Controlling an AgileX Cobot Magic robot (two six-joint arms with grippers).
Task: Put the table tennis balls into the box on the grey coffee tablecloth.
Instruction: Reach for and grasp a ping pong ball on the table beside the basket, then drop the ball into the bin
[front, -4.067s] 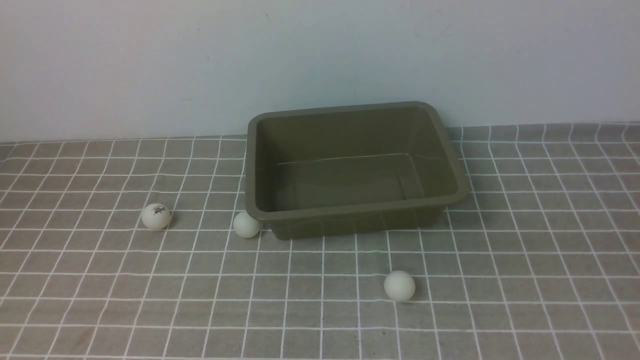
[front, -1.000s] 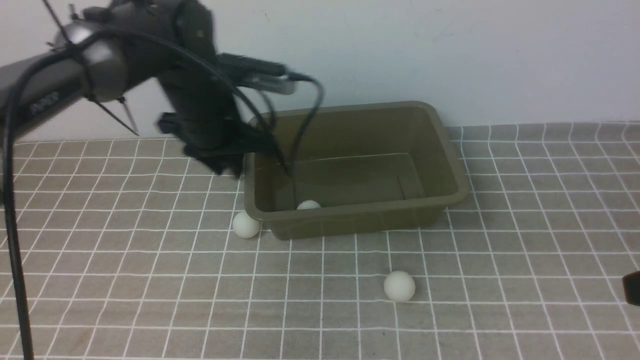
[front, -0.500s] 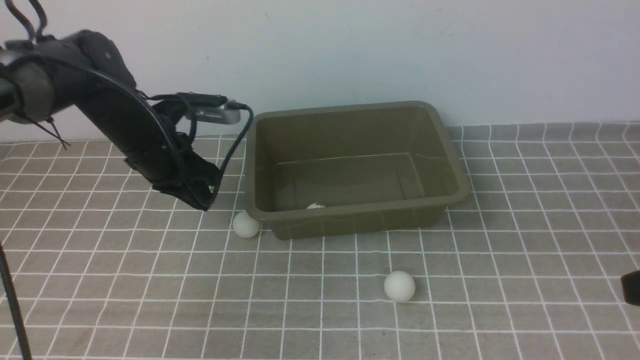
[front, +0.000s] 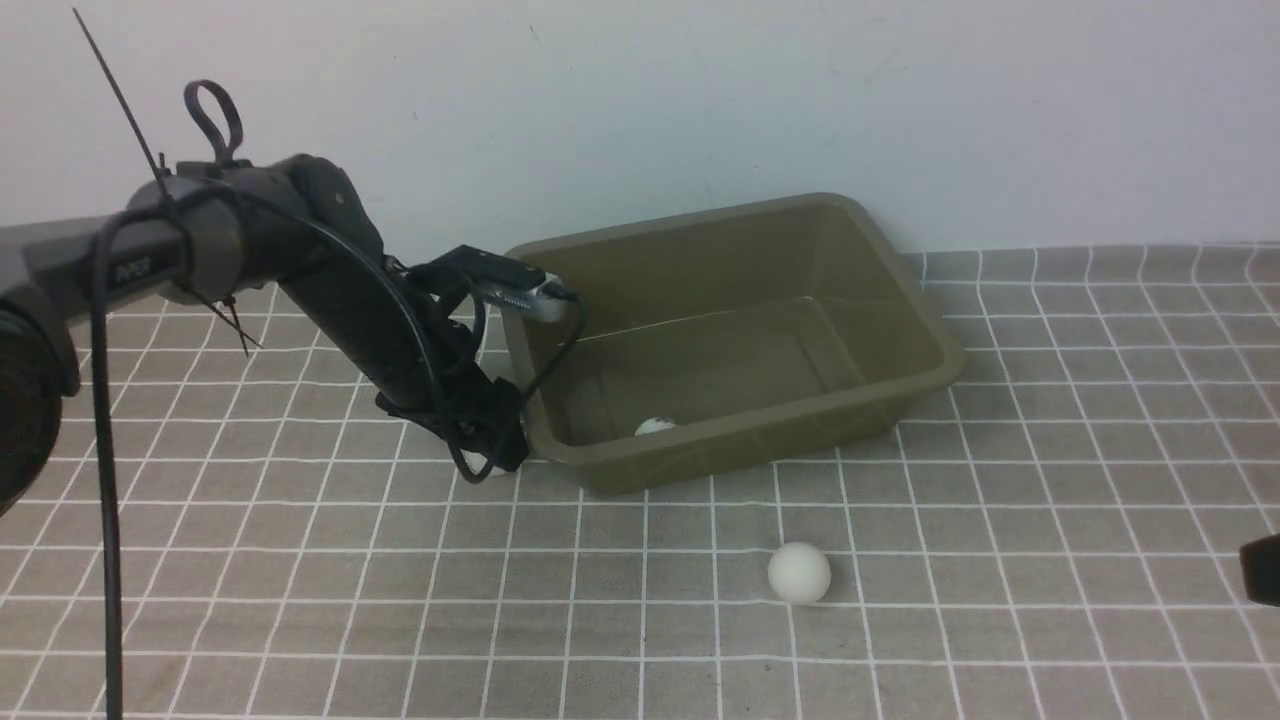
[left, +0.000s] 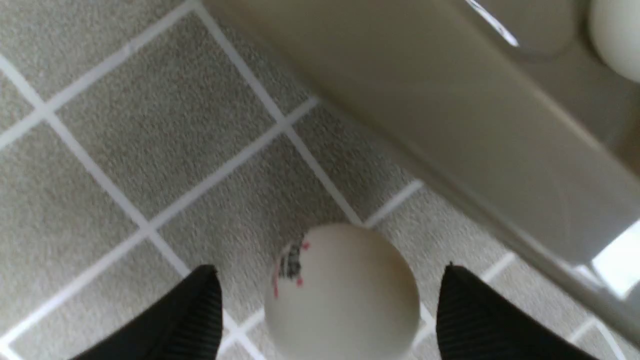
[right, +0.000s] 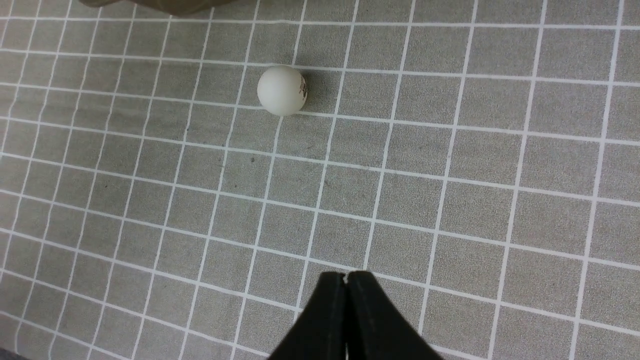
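matte white table tennis ball (left: 345, 300) sits free between the left gripper's (left: 328, 272) spread ribbed fingers (left: 197, 315) by the olive tub (left: 450, 125); right gripper (right: 347, 280) clenched.

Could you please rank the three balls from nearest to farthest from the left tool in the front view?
1. Corner ball, at the left tool, beside the box.
2. Boxed ball, inside the box.
3. Loose ball, on cloth, front right.

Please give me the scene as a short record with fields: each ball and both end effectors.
ball one: inside the box
ball two: on the tablecloth beside the box
ball three: on the tablecloth, in front of the box
left end effector: open, straddling ball two, gaps both sides
right end effector: shut, empty, above the tablecloth
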